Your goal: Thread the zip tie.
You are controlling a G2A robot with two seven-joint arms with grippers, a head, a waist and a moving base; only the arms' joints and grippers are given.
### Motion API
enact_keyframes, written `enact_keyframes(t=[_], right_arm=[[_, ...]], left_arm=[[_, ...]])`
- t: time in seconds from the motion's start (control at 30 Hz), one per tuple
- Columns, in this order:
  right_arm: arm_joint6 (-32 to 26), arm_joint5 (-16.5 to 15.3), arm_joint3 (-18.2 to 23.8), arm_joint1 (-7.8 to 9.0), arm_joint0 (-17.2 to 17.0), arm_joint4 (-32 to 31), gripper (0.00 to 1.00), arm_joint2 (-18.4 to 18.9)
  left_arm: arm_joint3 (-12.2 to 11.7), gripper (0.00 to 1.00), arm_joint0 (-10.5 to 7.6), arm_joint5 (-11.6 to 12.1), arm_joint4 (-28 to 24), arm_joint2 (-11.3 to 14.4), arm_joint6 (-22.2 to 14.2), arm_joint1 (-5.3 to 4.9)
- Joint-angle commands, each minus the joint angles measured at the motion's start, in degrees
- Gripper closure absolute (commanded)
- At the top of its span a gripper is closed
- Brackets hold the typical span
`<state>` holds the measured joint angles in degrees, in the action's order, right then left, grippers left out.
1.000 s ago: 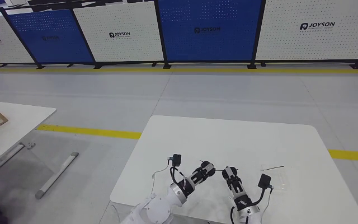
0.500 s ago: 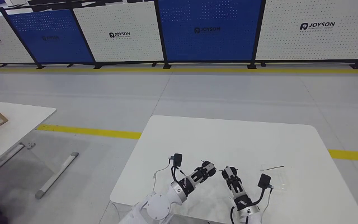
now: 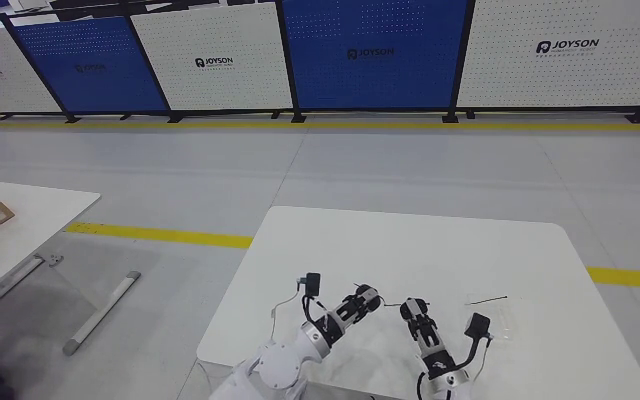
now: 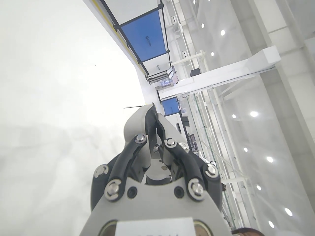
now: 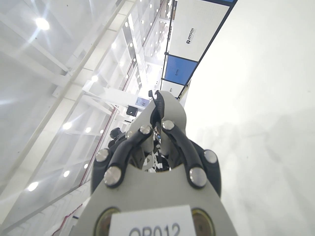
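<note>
My right fingers (image 5: 157,99) are clamped on the zip tie (image 5: 152,94), its short black end protruding past the tips. My left fingers (image 4: 154,111) are pressed together, apparently on the other end. The long axis runs tip to tip, low over the tabletop (image 3: 420,240). A second dark strip (image 3: 490,299) lies beyond, nearer my right arm.

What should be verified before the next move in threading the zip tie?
1. The left gripper is shut on the zip tie: ok.
2. The right gripper is shut on the same tie: ok.
3. The tie's tail is lined up with its head slot: cannot tell, too small.
4. The grippers are close together but not touching: ok.
5. The spare zip tie lies on the table away from both arms: ok.
</note>
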<state>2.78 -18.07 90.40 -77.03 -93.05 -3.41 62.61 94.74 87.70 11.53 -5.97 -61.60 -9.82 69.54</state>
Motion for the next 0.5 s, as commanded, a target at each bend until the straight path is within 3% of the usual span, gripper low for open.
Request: enact_keyframes(t=[0.0, 0.13, 0.17, 0.3, 0.47], right_arm=[[0.4, 0.2, 0.2, -0.03, -0.2, -0.4, 1.0, 0.0], [1.4, 0.4, 0.5, -0.11, -0.4, -1.0, 1.0, 0.1], [1.9, 0.6, 0.5, -0.15, -0.5, -1.4, 1.0, 0.1], [3.9, 1.9, 1.0, -0.29, -0.8, -3.1, 1.0, 0.0], [4.5, 3.9, 1.3, -0.49, -0.5, -4.5, 1.0, -0.5]], left_arm=[[0.1, 1.0, 0.08, -0.1, 0.2, -0.1, 0.0, -0.04], [0.3, 1.0, 0.24, -0.9, 1.5, -0.1, 0.7, -0.11], [0.4, 0.9, 0.25, -1.4, 2.5, -0.1, 1.6, -0.1], [0.4, 0.75, 0.26, -2.3, 5.1, 0.5, 3.9, 0.01], [0.7, 0.67, 0.37, -2.9, 7.9, 1.5, 5.9, 0.14]])
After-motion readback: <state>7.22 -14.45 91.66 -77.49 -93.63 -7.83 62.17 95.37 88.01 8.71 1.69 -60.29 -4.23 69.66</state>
